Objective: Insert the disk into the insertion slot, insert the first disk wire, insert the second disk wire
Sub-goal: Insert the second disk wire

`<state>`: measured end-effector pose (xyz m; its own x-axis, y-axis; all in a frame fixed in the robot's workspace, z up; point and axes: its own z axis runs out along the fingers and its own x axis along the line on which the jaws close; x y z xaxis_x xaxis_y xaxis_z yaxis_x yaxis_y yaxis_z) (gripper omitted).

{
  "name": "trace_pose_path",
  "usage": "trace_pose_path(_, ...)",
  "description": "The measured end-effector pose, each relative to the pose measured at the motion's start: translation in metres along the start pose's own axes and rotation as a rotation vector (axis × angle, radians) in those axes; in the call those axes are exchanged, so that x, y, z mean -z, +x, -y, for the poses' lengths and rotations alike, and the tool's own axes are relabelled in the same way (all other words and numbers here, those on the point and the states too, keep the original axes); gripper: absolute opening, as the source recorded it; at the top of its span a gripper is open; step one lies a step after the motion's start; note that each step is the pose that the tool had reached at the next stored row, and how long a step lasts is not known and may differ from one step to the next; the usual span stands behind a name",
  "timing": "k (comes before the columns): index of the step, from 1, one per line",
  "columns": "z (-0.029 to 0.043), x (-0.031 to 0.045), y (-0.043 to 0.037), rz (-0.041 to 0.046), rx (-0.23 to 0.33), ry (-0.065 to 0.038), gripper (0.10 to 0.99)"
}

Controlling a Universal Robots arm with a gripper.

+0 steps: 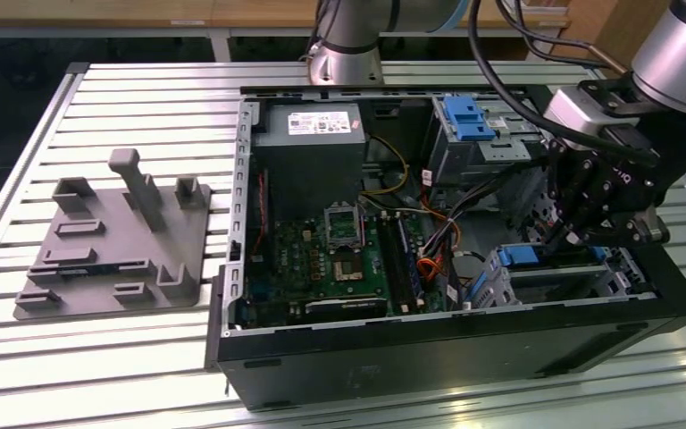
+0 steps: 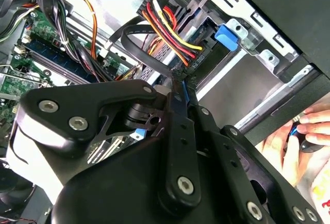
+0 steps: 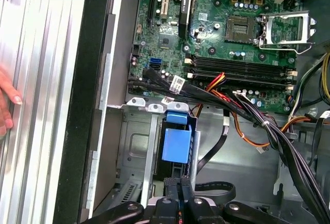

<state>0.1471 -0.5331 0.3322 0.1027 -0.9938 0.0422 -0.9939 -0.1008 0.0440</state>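
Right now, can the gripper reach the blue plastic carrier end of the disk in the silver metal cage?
Probably yes: the gripper hangs just at the blue carrier end, with nothing between; black cables run beside it.

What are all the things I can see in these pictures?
Computer case: one, black, open, on the slatted table.
Table: one, silver slats, under everything.
Motherboard: one, green, on the case floor.
Power supply: one, grey with a white label, in the case's far corner.
Disk: one, blue carrier, seated in the insertion slot.
Insertion slot: one, bare silver metal, at the case's near right corner in the exterior view.
Upper drive bay: one, grey with a blue latch, far right.
Wires: a bundle, red, yellow, orange, black.
Fixture: one, grey, on the exterior view's left.
Person's hand: beside the case.
Gripper: one, black, above the disk.
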Motion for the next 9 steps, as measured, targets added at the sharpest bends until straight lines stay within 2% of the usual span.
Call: trace_pose_path(9,0.0001,-0.0026,0.0004,0.0002,0.0,0.0,0.145)
